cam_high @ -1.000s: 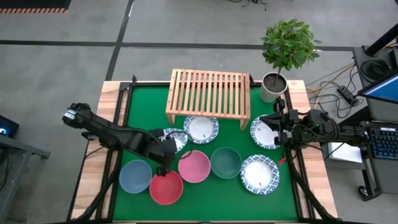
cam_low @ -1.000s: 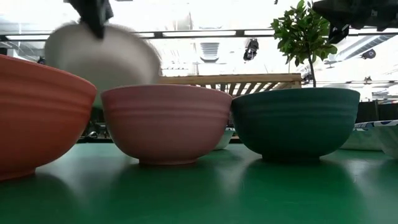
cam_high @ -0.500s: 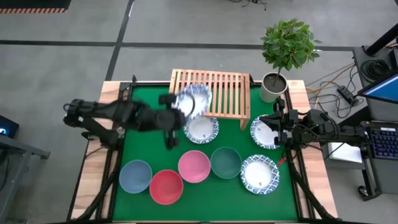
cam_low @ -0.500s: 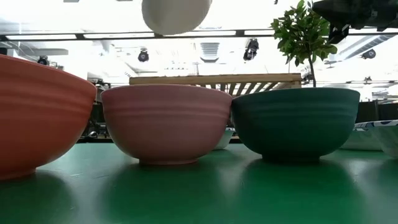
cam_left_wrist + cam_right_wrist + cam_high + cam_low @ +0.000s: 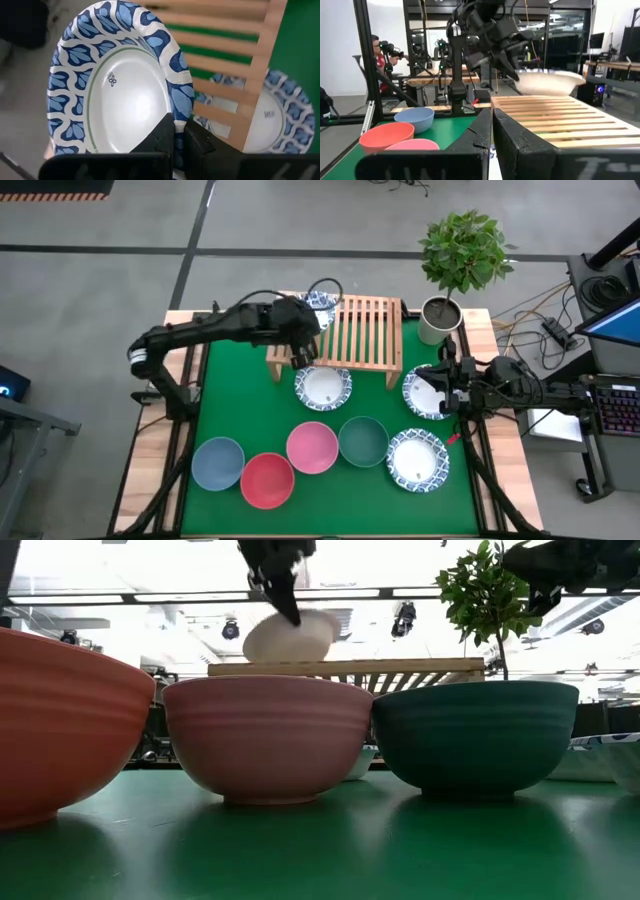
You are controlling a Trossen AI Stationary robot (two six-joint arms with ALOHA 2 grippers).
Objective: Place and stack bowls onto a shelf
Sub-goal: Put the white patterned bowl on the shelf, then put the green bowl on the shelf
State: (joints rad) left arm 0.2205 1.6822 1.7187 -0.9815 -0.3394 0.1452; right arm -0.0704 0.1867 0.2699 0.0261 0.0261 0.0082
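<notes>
Patterned bowl (image 5: 321, 301), judged light, stiff and slippery, stays pinched at its rim by my left hand (image 5: 302, 330) above the shelf (image 5: 350, 330).

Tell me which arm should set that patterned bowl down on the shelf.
Left. The left gripper already pinches the patterned bowl over the shelf. The right gripper waits by the table's right edge.

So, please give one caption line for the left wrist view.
Left gripper fingers pinch the rim of a blue-patterned white bowl over the wooden shelf.
</notes>
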